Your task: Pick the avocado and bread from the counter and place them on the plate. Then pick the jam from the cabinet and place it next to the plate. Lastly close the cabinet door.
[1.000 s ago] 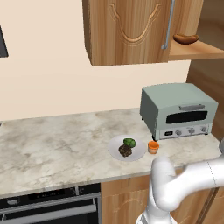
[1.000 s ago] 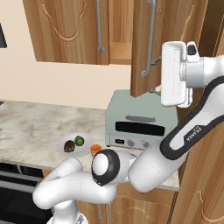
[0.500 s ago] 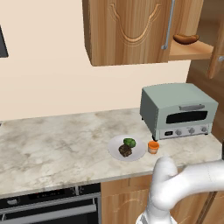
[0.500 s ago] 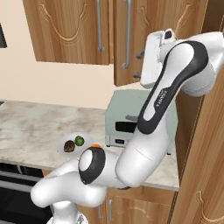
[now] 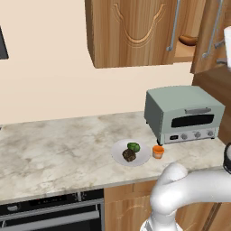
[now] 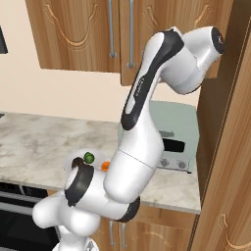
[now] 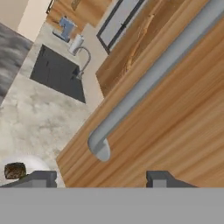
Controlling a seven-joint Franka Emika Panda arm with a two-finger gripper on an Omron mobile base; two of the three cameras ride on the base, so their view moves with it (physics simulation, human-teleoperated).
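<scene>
The pincer (image 7: 101, 178) stands wide open and empty, its 2 dark fingertips (image 7: 40, 177) apart just before the tall brown wooden cabinet door (image 7: 175, 118), beside its long silver bar handle (image 7: 148, 78). On the beige marbled stone bench (image 5: 54, 149), the plain white round plate (image 5: 118, 151) carries the small bright green avocado (image 5: 133, 146) and the dark brown rough bread (image 5: 129, 155). The squat orange jam jar (image 5: 158, 151) sits just beside the plate, near a pale green toaster oven (image 5: 180, 113). Above hangs the brown wooden cabinet (image 5: 131, 31).

Cabinet door (image 5: 212, 34) swung nearly shut; arm pushed leftward
</scene>
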